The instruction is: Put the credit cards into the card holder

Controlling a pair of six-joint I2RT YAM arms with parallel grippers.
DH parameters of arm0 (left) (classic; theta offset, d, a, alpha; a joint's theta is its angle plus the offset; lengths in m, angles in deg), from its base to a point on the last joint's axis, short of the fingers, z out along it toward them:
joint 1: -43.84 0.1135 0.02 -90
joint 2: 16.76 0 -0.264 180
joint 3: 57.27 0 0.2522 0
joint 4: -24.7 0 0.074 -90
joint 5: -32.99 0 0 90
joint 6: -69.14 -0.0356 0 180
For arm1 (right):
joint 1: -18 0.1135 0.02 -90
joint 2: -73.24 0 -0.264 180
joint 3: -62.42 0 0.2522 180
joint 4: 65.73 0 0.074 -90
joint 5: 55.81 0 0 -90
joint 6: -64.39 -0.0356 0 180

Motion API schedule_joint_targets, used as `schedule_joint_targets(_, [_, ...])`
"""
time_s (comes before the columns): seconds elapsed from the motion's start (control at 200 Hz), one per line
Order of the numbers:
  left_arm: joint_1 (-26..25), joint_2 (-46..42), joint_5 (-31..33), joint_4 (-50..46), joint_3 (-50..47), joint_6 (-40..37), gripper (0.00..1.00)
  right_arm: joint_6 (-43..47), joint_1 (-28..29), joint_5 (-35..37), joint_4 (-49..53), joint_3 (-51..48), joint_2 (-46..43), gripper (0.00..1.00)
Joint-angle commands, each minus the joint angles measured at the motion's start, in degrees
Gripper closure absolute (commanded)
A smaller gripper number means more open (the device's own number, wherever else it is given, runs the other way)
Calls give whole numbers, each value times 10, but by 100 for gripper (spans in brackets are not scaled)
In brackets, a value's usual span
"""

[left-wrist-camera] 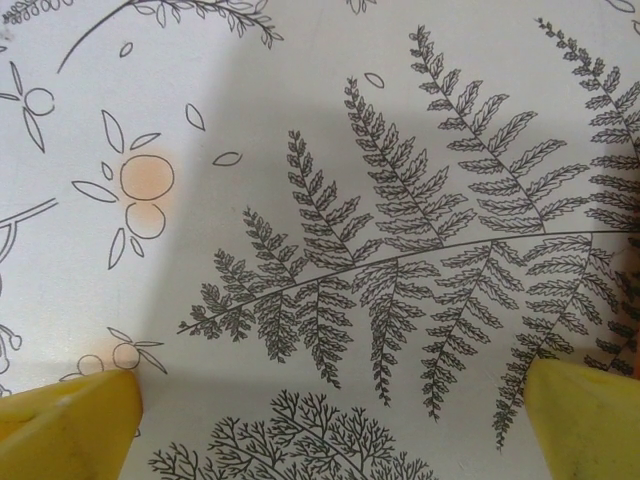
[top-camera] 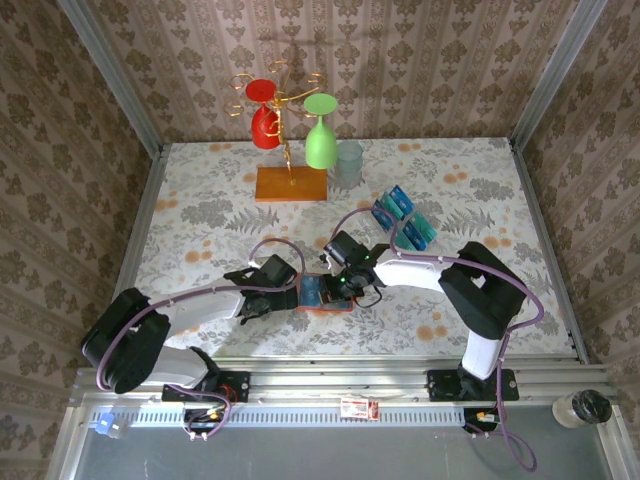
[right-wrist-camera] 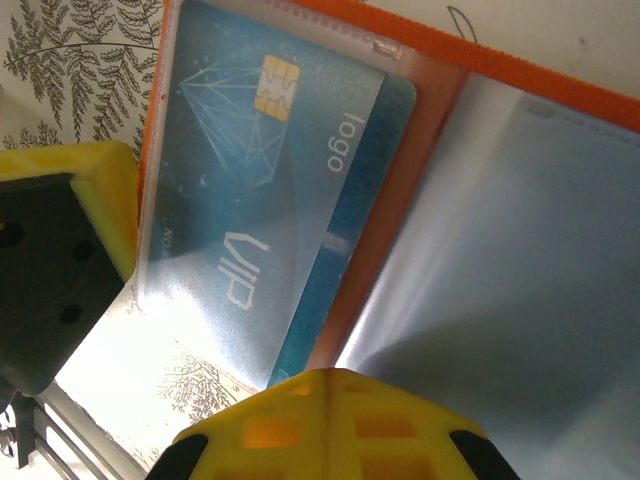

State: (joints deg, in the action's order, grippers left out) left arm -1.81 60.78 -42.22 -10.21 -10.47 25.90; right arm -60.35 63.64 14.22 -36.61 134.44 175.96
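The orange card holder [top-camera: 327, 297] lies open on the cloth between the two grippers. In the right wrist view a teal credit card [right-wrist-camera: 260, 190] marked VIP sits in the clear left pocket of the card holder [right-wrist-camera: 500, 65], with its right edge still outside the sleeve. My right gripper [right-wrist-camera: 330, 385] is shut with nothing in it, its tips just over the card's lower corner by the fold. My left gripper [left-wrist-camera: 335, 420] stands wide open over bare fern-print cloth, at the holder's left edge [top-camera: 288, 292]. More blue and teal credit cards [top-camera: 392, 207] stand in a clear rack.
A wooden stand [top-camera: 290, 183] at the back holds a red glass [top-camera: 264, 118] and a green glass [top-camera: 320, 135], with a clear cup [top-camera: 349, 160] beside it. A yellow finger of the left gripper [right-wrist-camera: 70, 220] shows close to the holder's left side.
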Motion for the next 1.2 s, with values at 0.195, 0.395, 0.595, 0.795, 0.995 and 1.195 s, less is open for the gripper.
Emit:
schedule_joint_targets(0.195, [3,17,-18,27,-13,-5,0,-1,4,19,19,17,-15,100])
schedule_joint_targets(0.395, [4,17,-18,28,-15,-4,0,-3,3,19,17,18,-10,100])
schedule_joint_targets(0.595, [2,17,-19,32,-17,-4,0,-4,4,19,15,17,-11,100])
schedule_joint_targets(0.795, [1,18,-20,32,-18,-2,0,-6,4,25,20,18,-25,100])
schedule_joint_targets(0.995, [0,19,-21,37,-21,0,0,-9,4,34,21,12,-42,100])
schedule_joint_targets(1.195, [0,19,-21,37,-22,-1,0,-18,5,23,5,15,-22,100])
